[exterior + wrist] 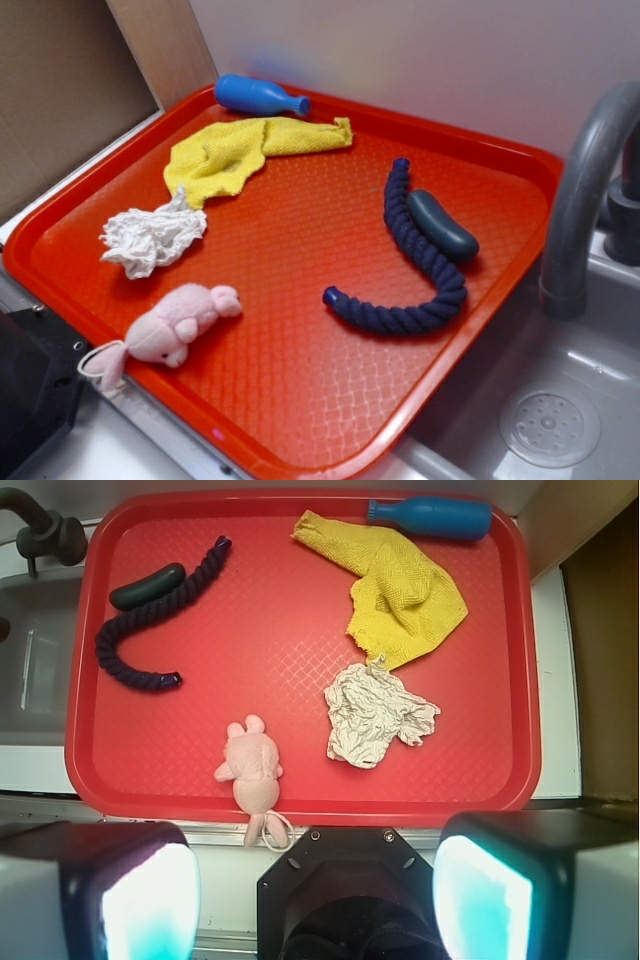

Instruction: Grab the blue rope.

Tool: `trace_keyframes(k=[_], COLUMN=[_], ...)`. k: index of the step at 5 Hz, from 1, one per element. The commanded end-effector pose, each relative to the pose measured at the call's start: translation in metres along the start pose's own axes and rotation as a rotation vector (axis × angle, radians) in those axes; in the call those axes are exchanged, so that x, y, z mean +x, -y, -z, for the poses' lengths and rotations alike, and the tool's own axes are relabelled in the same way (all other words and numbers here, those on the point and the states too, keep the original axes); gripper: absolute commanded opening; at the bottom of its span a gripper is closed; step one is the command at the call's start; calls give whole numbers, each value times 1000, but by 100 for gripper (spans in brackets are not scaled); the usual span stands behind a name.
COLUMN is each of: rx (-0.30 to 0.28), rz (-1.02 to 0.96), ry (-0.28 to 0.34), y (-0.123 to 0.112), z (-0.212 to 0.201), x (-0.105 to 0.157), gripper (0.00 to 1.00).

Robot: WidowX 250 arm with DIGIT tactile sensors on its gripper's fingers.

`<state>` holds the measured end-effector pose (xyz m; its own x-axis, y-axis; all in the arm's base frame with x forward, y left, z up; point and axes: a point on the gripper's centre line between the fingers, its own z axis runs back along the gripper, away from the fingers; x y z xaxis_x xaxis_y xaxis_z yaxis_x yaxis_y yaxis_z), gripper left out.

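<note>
The blue rope (415, 240) is a thick twisted navy cord lying in a J-shaped curve on the right side of the red tray (300, 380). In the wrist view the rope (150, 615) is at the tray's (280, 650) upper left. My gripper (315, 895) hangs high above the tray's near edge, far from the rope. Its two fingers (150, 910) stand wide apart with nothing between them. I do not see the gripper in the exterior view.
A dark blue-grey capsule (442, 227) touches the rope's outer side. A blue bottle, yellow cloth (225, 155), crumpled white paper (150, 238) and pink plush toy (180, 322) lie elsewhere on the tray. A grey faucet (580, 180) and sink (550, 420) border the rope's side.
</note>
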<state>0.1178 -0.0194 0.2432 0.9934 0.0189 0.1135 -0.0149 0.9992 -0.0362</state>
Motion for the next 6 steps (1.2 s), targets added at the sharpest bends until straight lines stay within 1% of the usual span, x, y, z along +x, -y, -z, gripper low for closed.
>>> trace_keyframes(k=[1, 2, 3, 4, 5, 6], rx=[0, -26, -47, -20, 38, -2], rz=[0, -257, -450, -614, -659, -679], ry=[0, -32, -2, 24, 31, 41], y=[0, 14, 25, 42, 55, 59], z=[0, 15, 27, 55, 88, 101], x=[0, 11, 19, 37, 63, 91], gripper=[100, 100, 100, 100, 100, 100])
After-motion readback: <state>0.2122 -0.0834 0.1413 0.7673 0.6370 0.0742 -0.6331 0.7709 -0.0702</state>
